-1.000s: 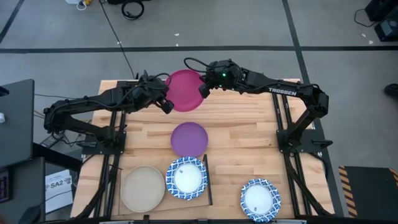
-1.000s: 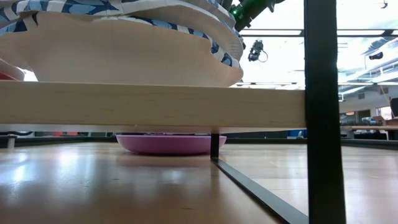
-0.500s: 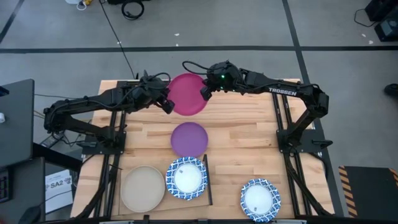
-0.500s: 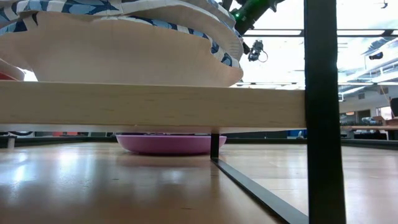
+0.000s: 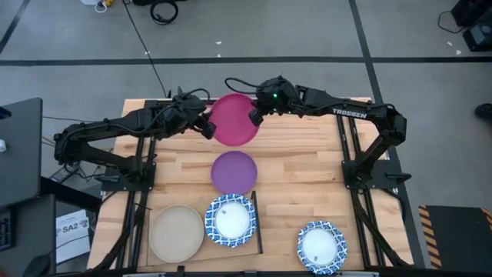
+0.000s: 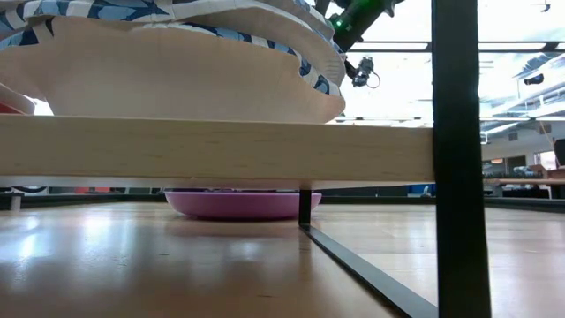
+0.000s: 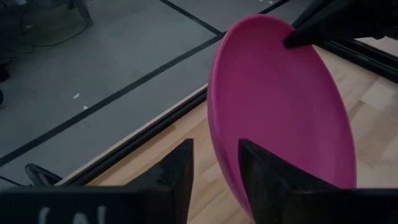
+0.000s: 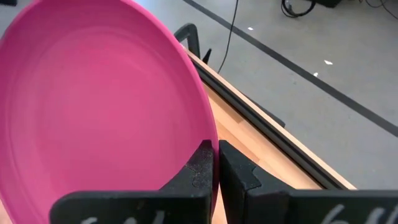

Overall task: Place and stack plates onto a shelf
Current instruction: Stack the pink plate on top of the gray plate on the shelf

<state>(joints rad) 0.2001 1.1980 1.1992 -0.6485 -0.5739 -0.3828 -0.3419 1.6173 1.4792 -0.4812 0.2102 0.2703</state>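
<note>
1. Your right gripper (image 5: 254,117) is clamped on the magenta plate (image 5: 234,119) at its 3 o'clock rim, holding it raised above the table's (image 5: 307,165) far edge.
2. Your left gripper (image 5: 207,126) stands at the plate's 9 o'clock rim, its fingers (image 7: 177,174) parted astride the edge.
3. The purple plate (image 5: 234,171) lies at 6 o'clock of the magenta one; beyond it, the shelf (image 6: 221,150) carries the beige plate (image 5: 177,232) and a blue-rimmed plate (image 5: 231,220).
</note>
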